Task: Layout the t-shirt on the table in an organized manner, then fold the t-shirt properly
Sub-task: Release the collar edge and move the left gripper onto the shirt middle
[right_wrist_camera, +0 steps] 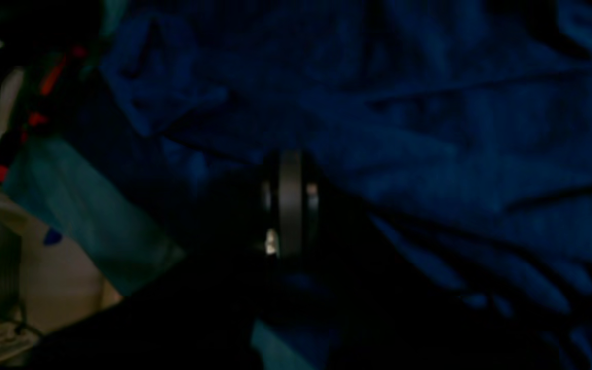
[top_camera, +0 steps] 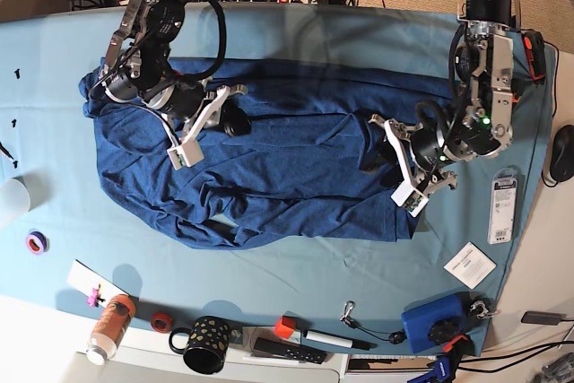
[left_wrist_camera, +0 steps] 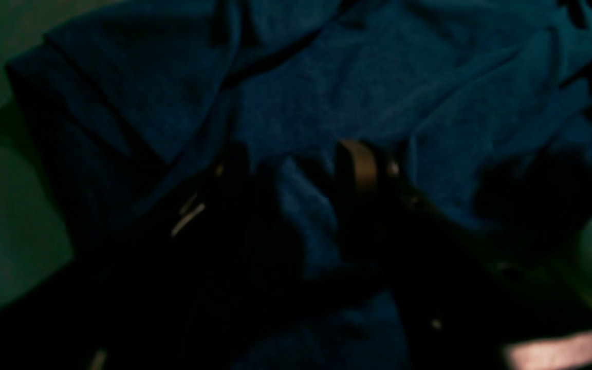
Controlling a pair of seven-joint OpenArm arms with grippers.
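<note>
The navy t-shirt [top_camera: 287,159] lies spread but wrinkled across the table [top_camera: 359,33], which is covered in teal cloth. My right gripper [top_camera: 236,120] hovers above the shirt's upper left part. In the right wrist view its fingers [right_wrist_camera: 291,195] are pressed together, and the t-shirt [right_wrist_camera: 429,128] lies below them. My left gripper [top_camera: 370,165] hovers above the shirt's right part. In the left wrist view it [left_wrist_camera: 296,169] is open above the t-shirt [left_wrist_camera: 378,77]. Both wrist views are dark.
Along the near edge stand an orange bottle [top_camera: 109,322], a black dotted mug [top_camera: 204,344], a marker [top_camera: 327,338] and a blue box [top_camera: 430,325]. A white card [top_camera: 469,265] and a packaged item [top_camera: 504,208] lie right of the shirt. A purple tape roll [top_camera: 36,242] lies at the left.
</note>
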